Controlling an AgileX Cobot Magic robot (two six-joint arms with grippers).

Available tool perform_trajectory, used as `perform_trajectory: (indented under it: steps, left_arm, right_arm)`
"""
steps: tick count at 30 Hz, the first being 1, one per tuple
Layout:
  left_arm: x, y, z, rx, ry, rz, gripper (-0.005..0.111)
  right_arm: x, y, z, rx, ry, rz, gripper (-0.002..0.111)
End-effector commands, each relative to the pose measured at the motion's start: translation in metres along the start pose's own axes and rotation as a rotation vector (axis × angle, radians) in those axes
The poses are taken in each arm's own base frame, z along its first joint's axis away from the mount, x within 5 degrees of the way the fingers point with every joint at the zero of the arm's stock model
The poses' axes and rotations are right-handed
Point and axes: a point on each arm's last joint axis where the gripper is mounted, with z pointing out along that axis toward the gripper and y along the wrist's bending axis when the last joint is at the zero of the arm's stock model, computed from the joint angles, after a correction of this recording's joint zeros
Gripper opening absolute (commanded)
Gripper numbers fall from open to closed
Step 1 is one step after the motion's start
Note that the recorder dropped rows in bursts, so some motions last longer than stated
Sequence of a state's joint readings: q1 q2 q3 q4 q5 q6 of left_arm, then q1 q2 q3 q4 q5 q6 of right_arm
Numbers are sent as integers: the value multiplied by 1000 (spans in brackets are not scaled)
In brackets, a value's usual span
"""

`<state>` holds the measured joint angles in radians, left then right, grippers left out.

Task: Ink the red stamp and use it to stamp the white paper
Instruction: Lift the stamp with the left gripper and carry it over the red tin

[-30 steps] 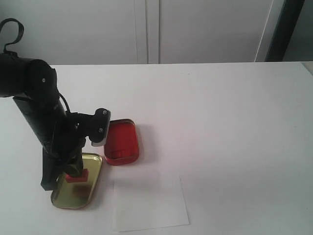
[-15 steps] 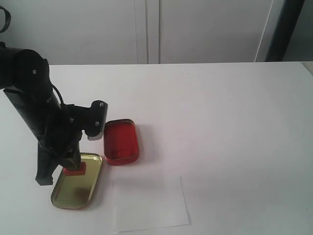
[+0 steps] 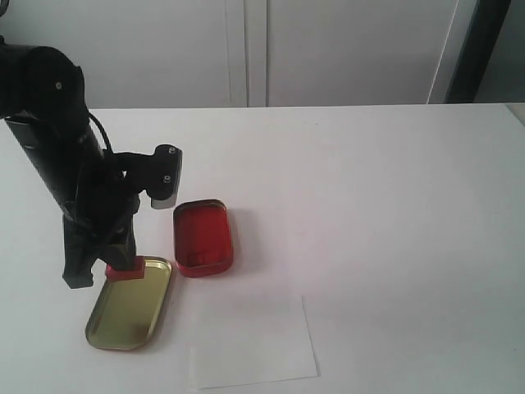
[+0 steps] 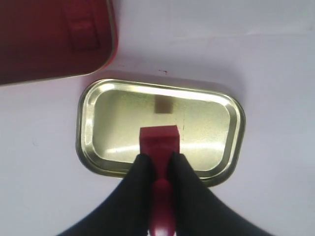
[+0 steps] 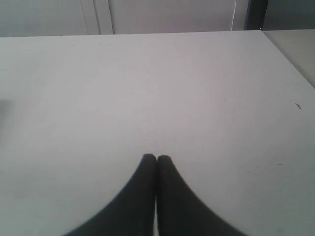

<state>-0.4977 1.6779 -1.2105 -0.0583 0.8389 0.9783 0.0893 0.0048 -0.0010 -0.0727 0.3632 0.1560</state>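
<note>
My left gripper (image 3: pixel 121 261) (image 4: pixel 157 158) is shut on the red stamp (image 3: pixel 125 269) (image 4: pixel 158 142), holding it by its handle above the gold tin lid (image 3: pixel 130 304) (image 4: pixel 118 113). The stamp's reflection shows on the lid's floor. The open red ink tin (image 3: pixel 203 236) (image 4: pixel 54 39) lies to the right of the lid. The white paper (image 3: pixel 253 345) lies near the table's front edge, right of the lid. My right gripper (image 5: pixel 156 158) is shut with nothing in it, over bare white tabletop; the exterior view does not show it.
The white tabletop (image 3: pixel 369 205) stretches far to the right and back. A pale wall with cabinet doors (image 3: pixel 246 49) stands behind the table. The left arm's black body (image 3: pixel 57 164) leans over the table's left side.
My left gripper has lifted the red stamp straight up over the gold lid. The ink tin and paper have not moved.
</note>
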Motion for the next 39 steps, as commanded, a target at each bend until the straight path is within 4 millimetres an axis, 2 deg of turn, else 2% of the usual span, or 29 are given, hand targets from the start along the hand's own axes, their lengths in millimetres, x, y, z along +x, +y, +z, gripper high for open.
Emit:
perform_trajectory:
  steps: [1,9,21,39]
  left_arm:
    - [-1,-4,-7,23,2,-12,0]
    - [-2,-3,-8,19,0,-26,0]
    - [-6,2,-20,6,-10,-52,0]
    - [-6,1,-20,18,-3,-79,0]
  right_arm:
    - [-1,0,0,-2,-17,3,0]
    - [-1,0,0,-2,-17,3,0]
    - [-1,0,0,-2,-17,3,0]
    - [-1,0,0,-2,-17,3,0]
